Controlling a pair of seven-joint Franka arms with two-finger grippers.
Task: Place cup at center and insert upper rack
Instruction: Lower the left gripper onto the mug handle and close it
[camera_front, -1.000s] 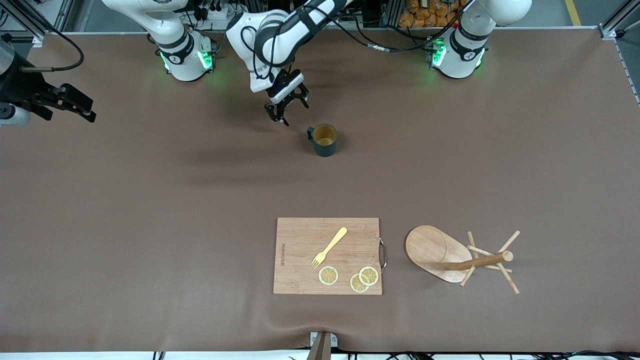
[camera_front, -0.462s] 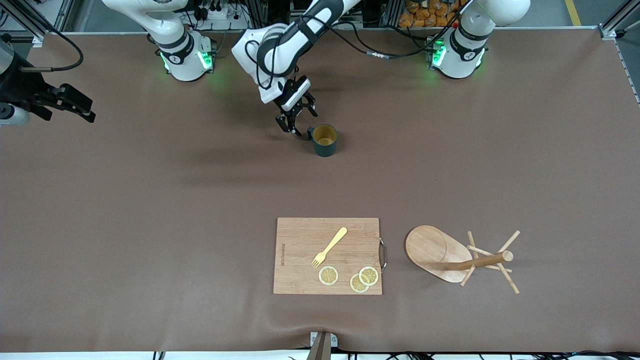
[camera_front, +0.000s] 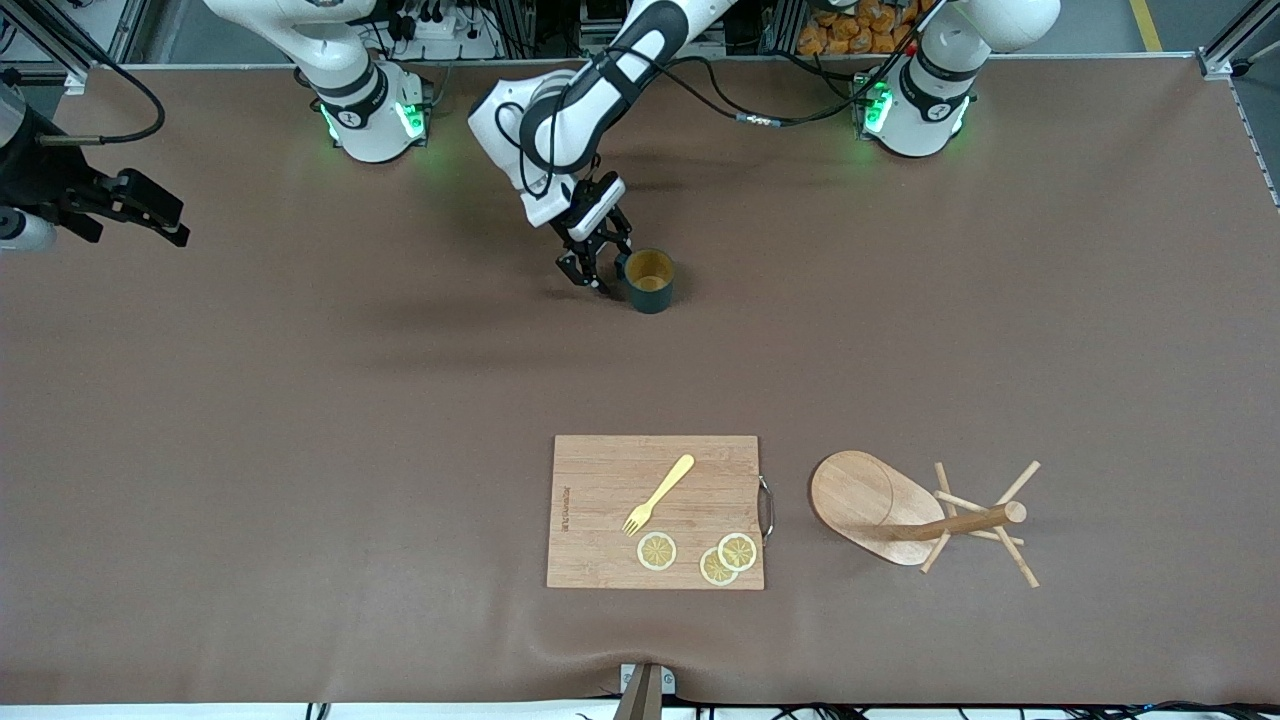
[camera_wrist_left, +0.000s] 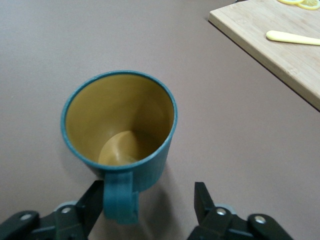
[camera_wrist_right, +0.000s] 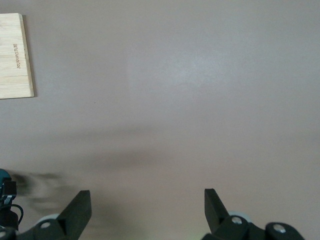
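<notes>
The dark teal cup (camera_front: 650, 280) with a yellowish-tan inside stands upright on the table, nearer the robots' bases than the cutting board. My left gripper (camera_front: 598, 268) is low beside it and open. In the left wrist view the cup (camera_wrist_left: 120, 120) fills the middle, and its handle (camera_wrist_left: 120, 197) lies between the open fingers of the left gripper (camera_wrist_left: 148, 202), close to one finger (camera_wrist_left: 92, 200). The wooden upper rack (camera_front: 865, 505) stands upright beside the cutting board, toward the left arm's end, with its post (camera_front: 960, 522) pointing up and pegs spreading outward. My right gripper (camera_front: 178, 222) waits open and empty over the right arm's end of the table; the right wrist view shows it (camera_wrist_right: 148, 207) above bare table.
A rectangular wooden cutting board (camera_front: 600, 480) lies near the front camera with a yellow fork (camera_front: 658, 494) and three lemon slices (camera_front: 657, 551) on it. Its corner shows in the left wrist view (camera_wrist_left: 280, 45) and in the right wrist view (camera_wrist_right: 15, 55).
My left gripper has moved down and toward the cup, from a little off it to having the handle between its open fingers. The cup, the rack and the right arm have not moved.
</notes>
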